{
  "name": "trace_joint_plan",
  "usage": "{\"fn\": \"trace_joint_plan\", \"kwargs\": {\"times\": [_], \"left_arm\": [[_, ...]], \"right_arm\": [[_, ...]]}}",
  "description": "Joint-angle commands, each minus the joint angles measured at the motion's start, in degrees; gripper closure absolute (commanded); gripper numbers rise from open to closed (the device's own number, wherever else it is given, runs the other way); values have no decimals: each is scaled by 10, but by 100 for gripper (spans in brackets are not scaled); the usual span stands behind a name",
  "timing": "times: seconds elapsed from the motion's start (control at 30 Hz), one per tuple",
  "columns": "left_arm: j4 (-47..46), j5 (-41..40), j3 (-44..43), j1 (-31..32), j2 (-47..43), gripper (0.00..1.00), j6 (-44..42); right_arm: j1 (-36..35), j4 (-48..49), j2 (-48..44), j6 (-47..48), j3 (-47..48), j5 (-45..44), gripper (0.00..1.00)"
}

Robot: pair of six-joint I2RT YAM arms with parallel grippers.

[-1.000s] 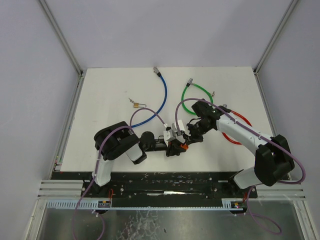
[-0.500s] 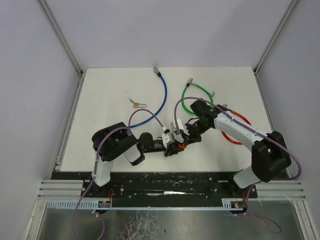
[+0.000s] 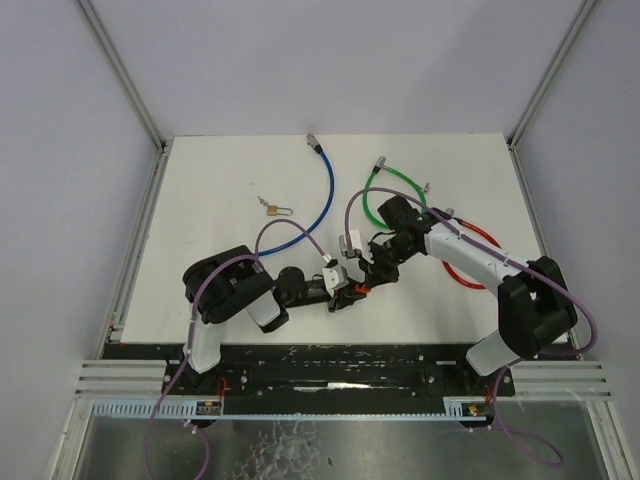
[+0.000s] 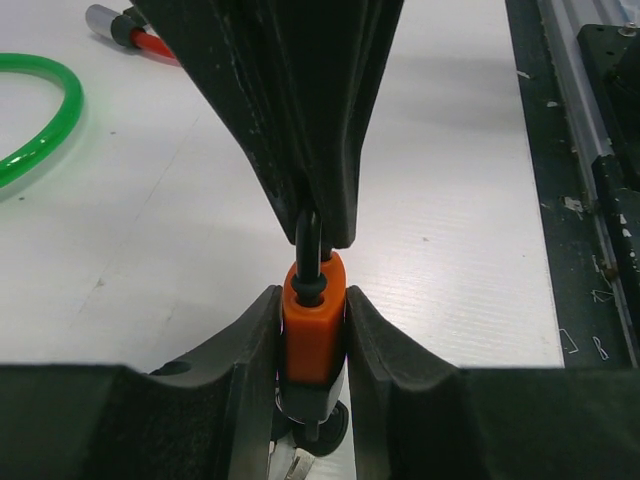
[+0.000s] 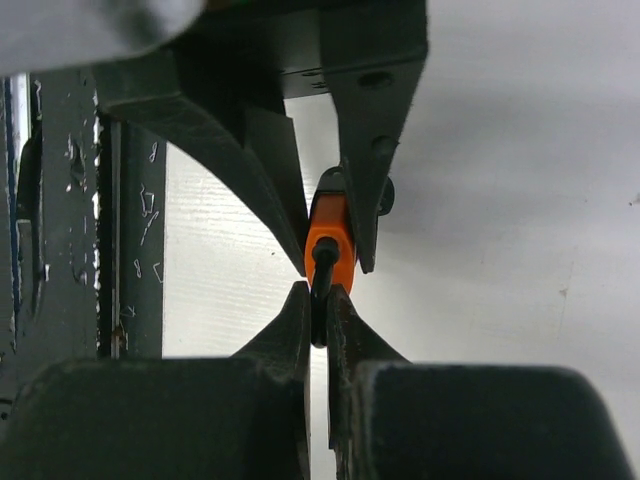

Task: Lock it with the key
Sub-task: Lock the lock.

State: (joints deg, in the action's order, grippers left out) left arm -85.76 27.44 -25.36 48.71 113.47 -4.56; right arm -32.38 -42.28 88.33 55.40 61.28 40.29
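Above the worktop [image 3: 220,270], left fingers [image 4: 250,350] clamp the orange padlock [image 4: 313,325], right fingers [image 5: 292,330] pinch its black shackle [image 4: 308,236]; the metal bit [image 4: 298,462] beneath is cut off.

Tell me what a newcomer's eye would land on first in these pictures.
The bright orange padlock sits low in the middle of the top view, its body clamped by the left gripper while the right gripper pinches its black shackle. Behind it lie a blue cable, a green cable and, to the right, a red cable, with a small brass padlock apart at the left.
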Motion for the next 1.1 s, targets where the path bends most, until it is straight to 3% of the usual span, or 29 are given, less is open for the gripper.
{"fn": "trace_joint_plan", "kwargs": {"times": [0.0, 0.17, 0.3, 0.37, 0.57, 0.77, 0.93, 1.07], "left_arm": [[-22, -43, 2, -1, -11, 100, -28], [-32, -23, 3, -1, -3, 100, -29], [-31, 0, 7, -1, 1, 100, -37], [-25, 13, 6, -1, 1, 100, -40], [-3, 40, 2, -7, -8, 100, -38], [-5, 47, 0, -11, -6, 100, -25], [-16, 48, 0, -15, 0, 100, -16], [-17, 51, 0, -15, 0, 100, -15]], "right_arm": [[-8, 51, 15, -122, 7, -5, 100], [-8, 58, 17, -120, 4, -9, 96], [-8, 46, -14, -109, 11, -15, 67], [-7, 55, -43, -112, 6, -22, 62], [12, 33, -75, -89, 13, -14, 62], [35, -13, -101, 11, -5, 8, 56], [41, 17, -106, 123, -75, 8, 50], [42, 72, -88, 134, -107, -15, 50]]}}
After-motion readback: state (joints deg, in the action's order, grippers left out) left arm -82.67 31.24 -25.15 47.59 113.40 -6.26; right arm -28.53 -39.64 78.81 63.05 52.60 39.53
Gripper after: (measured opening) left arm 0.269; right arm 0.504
